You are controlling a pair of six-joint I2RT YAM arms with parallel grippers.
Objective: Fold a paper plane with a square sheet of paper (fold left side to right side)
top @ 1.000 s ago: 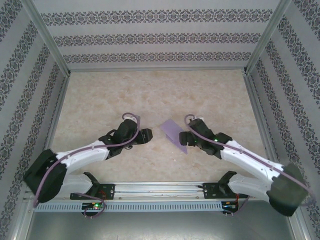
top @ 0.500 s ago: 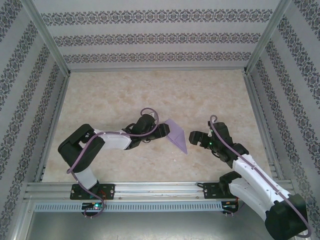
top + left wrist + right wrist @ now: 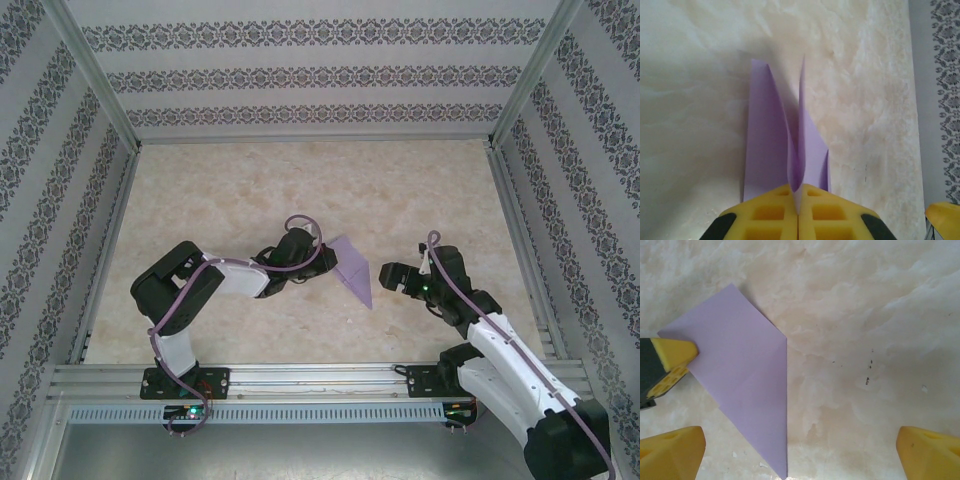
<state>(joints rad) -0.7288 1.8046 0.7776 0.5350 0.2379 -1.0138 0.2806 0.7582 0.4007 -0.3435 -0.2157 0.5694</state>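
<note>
- Sheet of paper, folded, sits mid-frame on the tabletop; judged light, limp, easily creased.
- Left hand clenched on its left edge, the proper hold.
- Right hand released, just right of it.

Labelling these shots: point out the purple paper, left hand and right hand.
purple paper (image 3: 745, 385), right wrist view, middle of its face
left hand (image 3: 798, 195), left wrist view, where shut fingers pinch the paper
right hand (image 3: 387, 274), top view, between its open fingertips
</note>
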